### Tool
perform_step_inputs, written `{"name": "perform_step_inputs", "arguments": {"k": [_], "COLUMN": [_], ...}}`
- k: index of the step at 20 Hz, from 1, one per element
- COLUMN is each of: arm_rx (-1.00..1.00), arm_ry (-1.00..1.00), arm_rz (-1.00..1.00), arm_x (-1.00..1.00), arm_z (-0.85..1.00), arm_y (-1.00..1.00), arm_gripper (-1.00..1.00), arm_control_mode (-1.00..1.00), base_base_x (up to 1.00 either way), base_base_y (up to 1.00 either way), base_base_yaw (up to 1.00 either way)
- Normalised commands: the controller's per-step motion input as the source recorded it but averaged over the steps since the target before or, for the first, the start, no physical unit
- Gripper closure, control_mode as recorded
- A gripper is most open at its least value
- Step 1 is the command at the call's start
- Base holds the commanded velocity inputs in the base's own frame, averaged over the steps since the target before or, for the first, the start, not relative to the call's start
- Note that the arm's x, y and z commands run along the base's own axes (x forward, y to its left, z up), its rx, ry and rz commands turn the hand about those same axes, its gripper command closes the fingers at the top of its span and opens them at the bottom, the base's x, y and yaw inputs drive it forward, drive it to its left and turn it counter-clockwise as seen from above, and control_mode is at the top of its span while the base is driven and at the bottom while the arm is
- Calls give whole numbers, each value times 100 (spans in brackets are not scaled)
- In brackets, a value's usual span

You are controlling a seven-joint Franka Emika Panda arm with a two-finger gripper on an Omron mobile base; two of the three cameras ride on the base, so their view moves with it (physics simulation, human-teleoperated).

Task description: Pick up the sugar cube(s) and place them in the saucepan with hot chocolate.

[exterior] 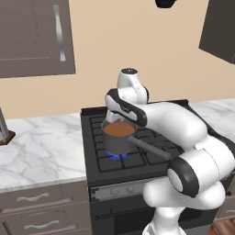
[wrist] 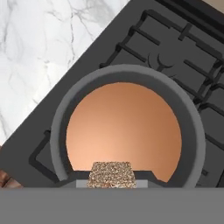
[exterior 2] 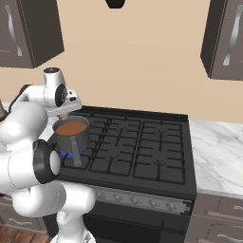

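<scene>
End effector [wrist: 111, 180] clamped on sugar cube [wrist: 111, 174]

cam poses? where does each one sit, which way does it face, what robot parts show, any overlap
Left base view: behind-left of the arm, facing forward and down at the stove; white arm rises lower right.
Right base view: behind-right, same stove; arm lower left, gripper above the saucepan.
Hand view: on the hand, looking straight down into the saucepan; sugar cube held at bottom.
Shared: saucepan, stove.

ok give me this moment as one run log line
phase: carry over pan | gripper: shut on sugar cube | position: above saucepan of hot chocolate | pan: on lit front-left burner of stove | cube: not yet released
</scene>
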Motion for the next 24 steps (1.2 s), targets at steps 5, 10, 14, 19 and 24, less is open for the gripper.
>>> {"name": "perform_step_inputs", "arguments": {"k": [5,10,14,19,24], "arm_rx": [0,0,0,0,0], "arm_ry": [6,11,10,9,2], "arm_rz": [16,3,0,0,0], "arm_x": [-3,8,13,31,35], "arm_z": [0,0,0,0,0], "arm_y": [-4,-2,0,0,0], "arm_gripper": [100,100,100,100,100], "arm_control_mode": [-100,-100,-100,-100,-100], "base_base_x": [0,0,0,0,0], "base_base_y": [0,0,0,0,0], "base_base_yaw": [0,0,0,0,0]}}
